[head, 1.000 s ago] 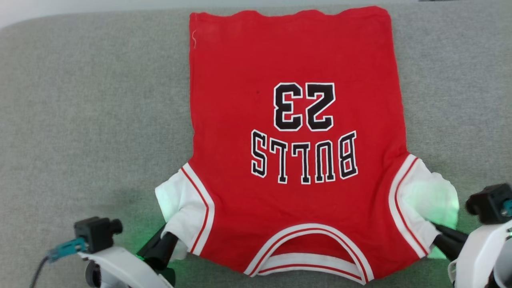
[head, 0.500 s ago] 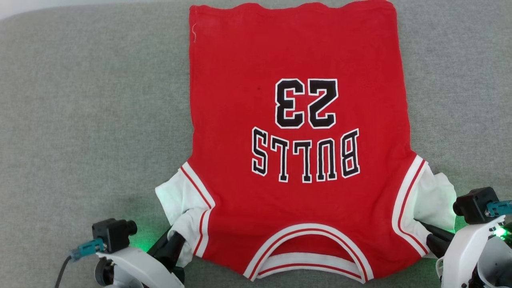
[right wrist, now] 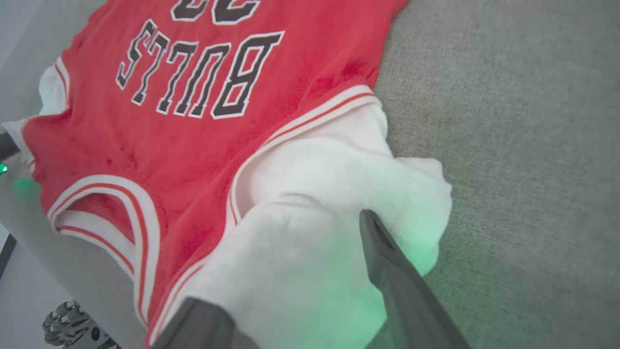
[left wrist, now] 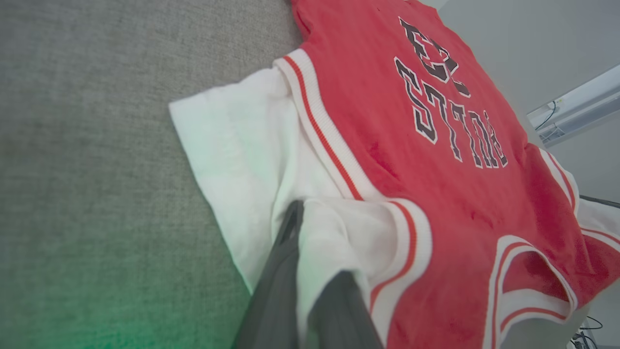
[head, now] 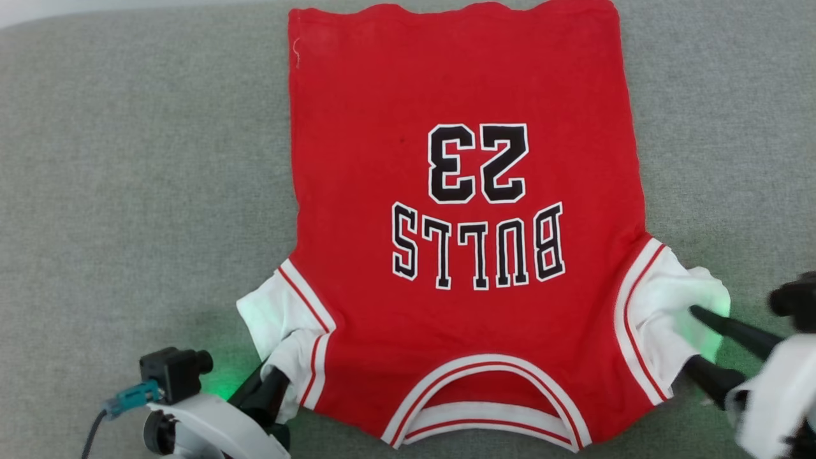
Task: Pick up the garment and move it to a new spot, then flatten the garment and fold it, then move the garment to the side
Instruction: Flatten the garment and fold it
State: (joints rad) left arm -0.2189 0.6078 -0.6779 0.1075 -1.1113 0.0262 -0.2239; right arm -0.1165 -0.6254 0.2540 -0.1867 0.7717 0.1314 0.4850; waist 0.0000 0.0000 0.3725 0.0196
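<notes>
The garment (head: 459,76), a red jersey with white sleeves and a black "BULLS 23" print, lies spread flat on the grey cloth surface (head: 140,191) with its collar nearest me. My left gripper (head: 266,386) is at the lower left, shut on the bunched white left sleeve (left wrist: 242,145). In the left wrist view the sleeve cloth is pinched between the two dark fingers (left wrist: 281,271) of my left gripper (left wrist: 317,242). My right gripper (head: 693,339) stands open at the lower right. Its fingertips straddle the rumpled white right sleeve (right wrist: 339,174) in the right wrist view, where that gripper (right wrist: 281,261) spreads wide.
Bare grey cloth stretches to the left (head: 127,159) and right (head: 733,127) of the jersey. The surface's near edge (right wrist: 72,261) runs just below the collar. A pale strip (head: 38,13) borders the far left corner.
My right gripper has opened and let go of the right sleeve, which has slumped onto the surface. My left gripper still holds the left sleeve. The view has shifted slightly.
</notes>
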